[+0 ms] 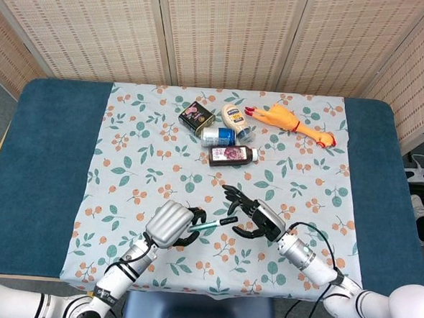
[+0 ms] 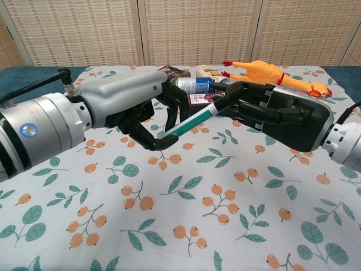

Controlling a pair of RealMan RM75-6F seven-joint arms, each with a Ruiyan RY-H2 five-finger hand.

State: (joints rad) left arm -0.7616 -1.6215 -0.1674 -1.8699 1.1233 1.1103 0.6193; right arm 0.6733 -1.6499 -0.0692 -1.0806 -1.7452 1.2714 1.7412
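My left hand [image 1: 170, 225] [image 2: 135, 104] grips a teal pen with a black cap [image 1: 209, 224] [image 2: 194, 118], holding it slantwise above the flowered cloth with the cap end up and to the right. My right hand [image 1: 255, 218] [image 2: 276, 113] sits just right of it. Its fingers are spread around the cap end, with the cap between the upper fingers and the thumb. The frames do not show a closed grip there.
At the back of the cloth lie a yellow rubber chicken [image 1: 292, 123] [image 2: 265, 72], a mayonnaise bottle [image 1: 234, 117], a blue can [image 1: 218, 136], a dark sauce bottle [image 1: 232, 154] and a black tin [image 1: 196, 117]. Blue table surface [image 1: 54, 156] flanks the cloth.
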